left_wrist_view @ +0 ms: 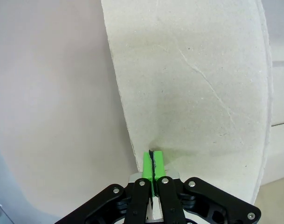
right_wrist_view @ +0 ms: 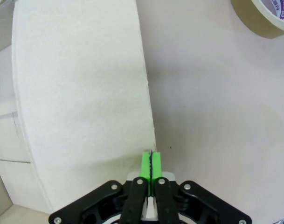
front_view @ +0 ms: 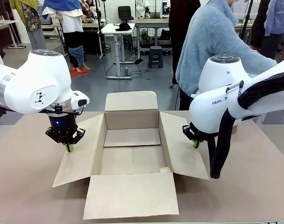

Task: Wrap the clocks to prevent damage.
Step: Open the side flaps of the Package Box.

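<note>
Table (right_wrist_view: 216, 116) — right wrist view catches tape roll (right_wrist_view: 259, 22).

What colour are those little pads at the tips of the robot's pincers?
The pads are bright green, clearest in the left wrist view.

Brown cardboard box (front_view: 131, 119) stands upright, flaps splayed open.

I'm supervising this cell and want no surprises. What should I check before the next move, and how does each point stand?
1. Box open, flaps spread: ok.
2. Left tool shut, tips at left flap's edge: ok.
3. Right tool shut, tips at right flap's edge: ok.
4. Tape roll on table beside right flap: ok.
5. Person clear of right arm: cannot tell, stands behind it.
</note>
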`<state>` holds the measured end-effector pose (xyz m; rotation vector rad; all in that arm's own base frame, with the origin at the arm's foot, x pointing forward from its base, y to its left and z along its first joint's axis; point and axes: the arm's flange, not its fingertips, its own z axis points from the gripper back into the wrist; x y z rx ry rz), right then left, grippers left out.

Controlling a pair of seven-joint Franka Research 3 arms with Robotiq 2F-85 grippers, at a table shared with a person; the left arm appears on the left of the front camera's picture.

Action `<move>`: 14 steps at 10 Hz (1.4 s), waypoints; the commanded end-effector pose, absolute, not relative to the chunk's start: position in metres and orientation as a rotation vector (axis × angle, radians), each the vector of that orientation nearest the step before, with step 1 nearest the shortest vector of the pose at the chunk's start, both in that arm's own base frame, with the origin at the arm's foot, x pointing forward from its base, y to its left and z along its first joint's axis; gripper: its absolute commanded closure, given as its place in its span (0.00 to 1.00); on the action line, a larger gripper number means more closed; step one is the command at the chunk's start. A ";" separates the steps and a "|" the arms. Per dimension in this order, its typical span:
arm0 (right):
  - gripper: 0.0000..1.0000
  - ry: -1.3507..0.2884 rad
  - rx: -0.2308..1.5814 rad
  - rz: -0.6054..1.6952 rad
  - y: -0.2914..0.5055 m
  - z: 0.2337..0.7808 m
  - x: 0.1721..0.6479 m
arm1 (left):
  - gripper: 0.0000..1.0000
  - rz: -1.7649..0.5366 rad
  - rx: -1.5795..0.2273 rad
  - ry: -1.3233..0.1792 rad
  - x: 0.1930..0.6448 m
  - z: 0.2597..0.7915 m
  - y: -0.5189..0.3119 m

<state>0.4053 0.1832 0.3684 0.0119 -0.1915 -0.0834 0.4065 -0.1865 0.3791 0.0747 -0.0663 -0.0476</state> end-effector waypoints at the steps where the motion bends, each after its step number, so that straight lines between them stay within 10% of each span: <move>1: 0.99 -0.194 0.006 -0.091 0.184 0.368 0.405 | 1.00 -0.048 0.076 -0.064 0.406 0.378 -0.186; 14: 0.99 -0.194 0.006 -0.091 0.184 0.368 0.405 | 1.00 -0.048 0.076 -0.064 0.406 0.378 -0.186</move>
